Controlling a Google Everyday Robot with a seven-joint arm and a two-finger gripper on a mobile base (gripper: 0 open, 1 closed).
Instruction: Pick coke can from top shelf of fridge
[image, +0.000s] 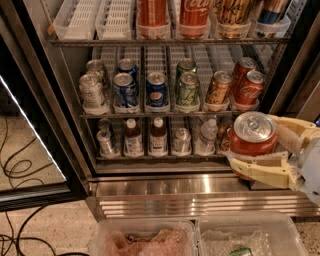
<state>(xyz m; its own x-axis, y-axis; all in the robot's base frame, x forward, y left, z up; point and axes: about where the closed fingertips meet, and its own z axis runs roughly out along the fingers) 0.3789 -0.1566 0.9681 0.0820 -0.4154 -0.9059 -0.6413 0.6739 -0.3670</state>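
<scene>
My gripper (267, 147) is at the lower right, in front of the fridge's (35, 100) bottom rack, outside the door frame. Its cream fingers (260, 170) are shut on the coke can (252, 142), a red can with a silver pull-tab lid seen from above. The top shelf (165, 42) runs along the top of the view with white slotted lanes at its left and several red, gold and blue cans at its right.
The middle rack holds silver, blue Pepsi, green, gold-orange and two red cans (246, 85). The bottom rack holds bottles (158, 137) and small cans. The ribbed steel base (165, 197) runs below. Two clear plastic bins (145, 240) sit at the bottom. Cables (15, 170) lie on the floor at left.
</scene>
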